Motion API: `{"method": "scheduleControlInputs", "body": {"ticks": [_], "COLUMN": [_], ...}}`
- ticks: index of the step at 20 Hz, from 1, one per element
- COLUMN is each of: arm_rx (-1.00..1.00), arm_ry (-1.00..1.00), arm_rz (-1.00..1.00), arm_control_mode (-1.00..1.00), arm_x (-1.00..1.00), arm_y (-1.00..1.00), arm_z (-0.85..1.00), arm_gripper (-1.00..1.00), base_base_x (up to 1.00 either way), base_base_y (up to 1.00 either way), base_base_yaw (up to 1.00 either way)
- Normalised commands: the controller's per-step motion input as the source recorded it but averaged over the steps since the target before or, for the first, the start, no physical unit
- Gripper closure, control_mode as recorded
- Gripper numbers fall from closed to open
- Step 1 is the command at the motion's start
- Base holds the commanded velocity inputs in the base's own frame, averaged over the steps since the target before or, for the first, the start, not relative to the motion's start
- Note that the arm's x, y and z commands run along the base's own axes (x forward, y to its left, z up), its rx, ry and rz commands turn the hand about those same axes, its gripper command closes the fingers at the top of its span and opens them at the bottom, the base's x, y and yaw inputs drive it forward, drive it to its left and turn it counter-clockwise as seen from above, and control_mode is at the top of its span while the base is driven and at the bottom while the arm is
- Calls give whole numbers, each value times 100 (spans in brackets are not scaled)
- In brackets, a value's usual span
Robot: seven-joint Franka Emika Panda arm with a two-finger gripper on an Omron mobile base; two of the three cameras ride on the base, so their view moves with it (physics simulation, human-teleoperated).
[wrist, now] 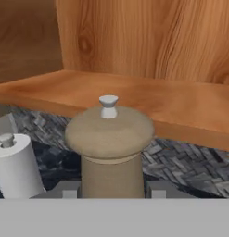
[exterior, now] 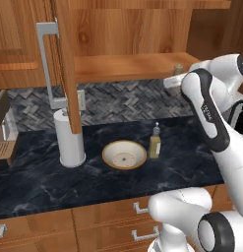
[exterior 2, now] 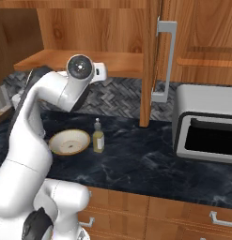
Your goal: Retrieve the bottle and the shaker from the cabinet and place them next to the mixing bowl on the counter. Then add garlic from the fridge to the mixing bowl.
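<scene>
On the dark marble counter (exterior: 192,157) in front of me sit a bowl (exterior: 124,154) with a bottle (exterior: 155,142) just beside it, a white paper-towel roll (exterior: 69,138) farther left, and a toaster oven (exterior 2: 206,129) at the right.

Only tiny lettering on the robot arm (exterior: 210,114), too small to read.

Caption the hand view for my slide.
Fingers clamp a wooden pepper mill just outside the cabinet shelf.
</scene>
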Motion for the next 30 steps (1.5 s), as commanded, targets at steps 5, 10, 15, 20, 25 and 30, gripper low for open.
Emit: {"method": "scheduleControlInputs", "body": {"ticks": [5, 10, 15, 20, 25, 30], "arm_rx": [6, 7, 7, 3, 1, 0], "arm_ry": [-1, 0, 0, 2, 2, 1], "arm_rz": [19, 22, 23, 31, 31, 21], "arm_control_mode": [-100, -100, -100, -100, -100, -100], "arm_x": [-100, -80, -46, -12, 0, 0], "arm_y": [0, -10, -2, 0, 0, 5], "arm_z": [-20, -42, -62, -80, -87, -79], "arm_gripper": [100, 100, 100, 100, 100, 100], "base_base_x": [0, 0, 0, 0, 0, 0], "base_base_y": [0, 0, 0, 0, 0, 0], "base_base_yaw": [0, 0, 0, 0, 0, 0]}}
